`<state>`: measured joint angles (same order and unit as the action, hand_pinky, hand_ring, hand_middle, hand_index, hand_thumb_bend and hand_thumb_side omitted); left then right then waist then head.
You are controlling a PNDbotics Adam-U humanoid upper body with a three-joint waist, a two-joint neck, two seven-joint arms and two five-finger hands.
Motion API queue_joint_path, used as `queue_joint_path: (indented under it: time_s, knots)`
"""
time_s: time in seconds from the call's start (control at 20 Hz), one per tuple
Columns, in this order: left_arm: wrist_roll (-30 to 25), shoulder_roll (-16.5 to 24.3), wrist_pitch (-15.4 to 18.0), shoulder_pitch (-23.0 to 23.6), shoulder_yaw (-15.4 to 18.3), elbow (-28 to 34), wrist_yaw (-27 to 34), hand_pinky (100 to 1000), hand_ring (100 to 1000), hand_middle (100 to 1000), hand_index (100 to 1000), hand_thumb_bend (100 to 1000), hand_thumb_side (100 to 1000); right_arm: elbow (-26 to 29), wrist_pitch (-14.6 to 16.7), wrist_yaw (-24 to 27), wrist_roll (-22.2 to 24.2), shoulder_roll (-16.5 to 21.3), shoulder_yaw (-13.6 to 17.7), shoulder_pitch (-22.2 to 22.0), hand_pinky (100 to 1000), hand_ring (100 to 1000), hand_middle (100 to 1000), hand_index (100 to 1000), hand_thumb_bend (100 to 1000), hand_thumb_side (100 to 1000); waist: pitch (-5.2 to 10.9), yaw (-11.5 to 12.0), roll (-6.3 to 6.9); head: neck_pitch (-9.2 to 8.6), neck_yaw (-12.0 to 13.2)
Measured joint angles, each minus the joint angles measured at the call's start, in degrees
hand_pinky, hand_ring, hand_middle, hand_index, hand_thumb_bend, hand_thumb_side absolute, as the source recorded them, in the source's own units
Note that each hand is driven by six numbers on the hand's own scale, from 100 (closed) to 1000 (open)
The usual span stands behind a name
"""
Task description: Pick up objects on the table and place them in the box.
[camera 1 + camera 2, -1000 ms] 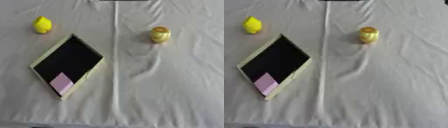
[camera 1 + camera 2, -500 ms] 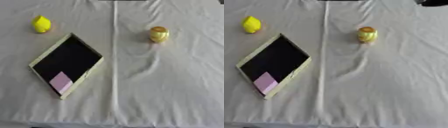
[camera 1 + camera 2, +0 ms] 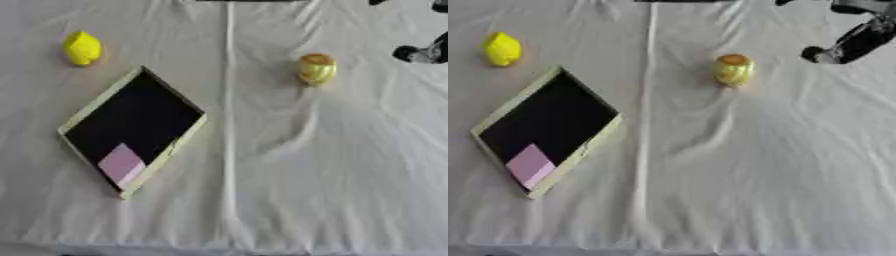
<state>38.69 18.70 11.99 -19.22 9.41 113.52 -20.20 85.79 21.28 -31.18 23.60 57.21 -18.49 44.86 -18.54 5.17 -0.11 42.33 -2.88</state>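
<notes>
The robot's black right hand (image 3: 852, 41) shows at the upper right corner, apart from the shiny yellow-gold rounded object (image 3: 734, 69); whether it is clenched I cannot tell. A yellow lemon-shaped object (image 3: 501, 48) lies on the white-clothed bench (image 3: 754, 175) beyond the flat black box with pale rim (image 3: 547, 129), which holds a pink block (image 3: 529, 164)

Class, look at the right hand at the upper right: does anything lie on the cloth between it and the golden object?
Nothing visible does. Only bare white cloth lies between the right hand and the golden object; the box sits well off to the left.
</notes>
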Motion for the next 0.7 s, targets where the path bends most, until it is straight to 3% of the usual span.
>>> queue_joint_path:
  time_s: [0.7]
  knots:
    - [-0.36,-0.03,0.12,-0.06,-0.07,0.00,0.18,787,745,693,872,226,397,-1.92,-2.54,5.14,2.25,-3.15,-3.13,2.16,928,937,838,917,215,100,0.24,0.28,0.03,0.00,-0.26]
